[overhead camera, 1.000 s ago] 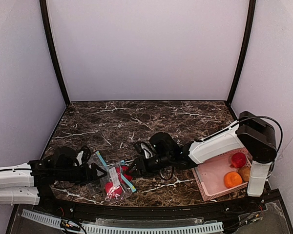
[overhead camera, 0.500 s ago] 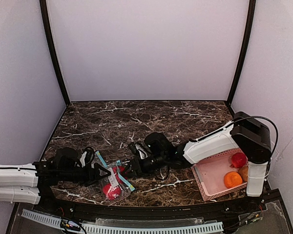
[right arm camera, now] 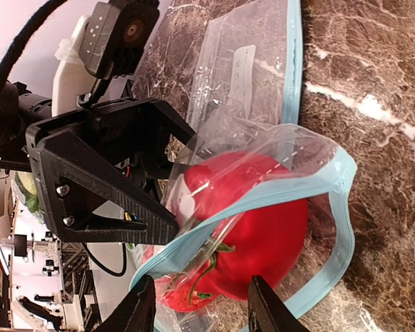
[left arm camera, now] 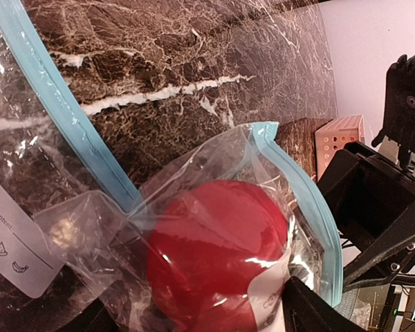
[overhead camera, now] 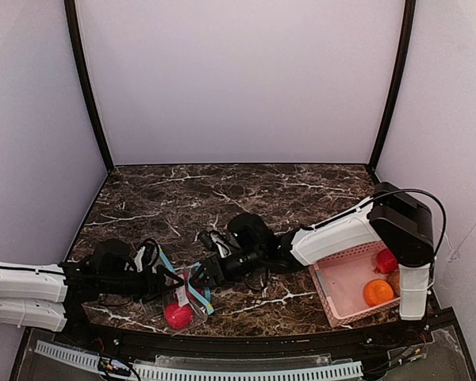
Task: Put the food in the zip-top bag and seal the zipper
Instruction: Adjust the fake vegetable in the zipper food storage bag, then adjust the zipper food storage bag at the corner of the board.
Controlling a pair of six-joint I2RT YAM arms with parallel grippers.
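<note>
Resting on the marble tabletop (overhead camera: 222, 198), with the pink basket (overhead camera: 324, 300) well to its right holding three more fruits (overhead camera: 378, 292), the zip-top bag (left arm camera: 83, 221) was judged limp and slippery, best taken by its stiffer blue zipper rim (left arm camera: 62, 121). The left tool (overhead camera: 168, 279) was spread wide astride it. The right tool (right arm camera: 202, 304) flanked a glossy red fruit (right arm camera: 256, 207) in its mouth, grip untellable. "Content:" was read on its label (left arm camera: 14, 242).

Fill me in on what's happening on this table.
Both arms work at a clear plastic zip-top bag with a blue zipper strip, at the front left of the dark marble table. The left gripper straddles it, jaws wide; the right gripper faces its open mouth, where a glossy red round fruit sits. Whether either grips is unclear. A second red fruit lies deeper inside. A third red fruit, an orange fruit and a brownish one wait in the pink basket at right.
</note>
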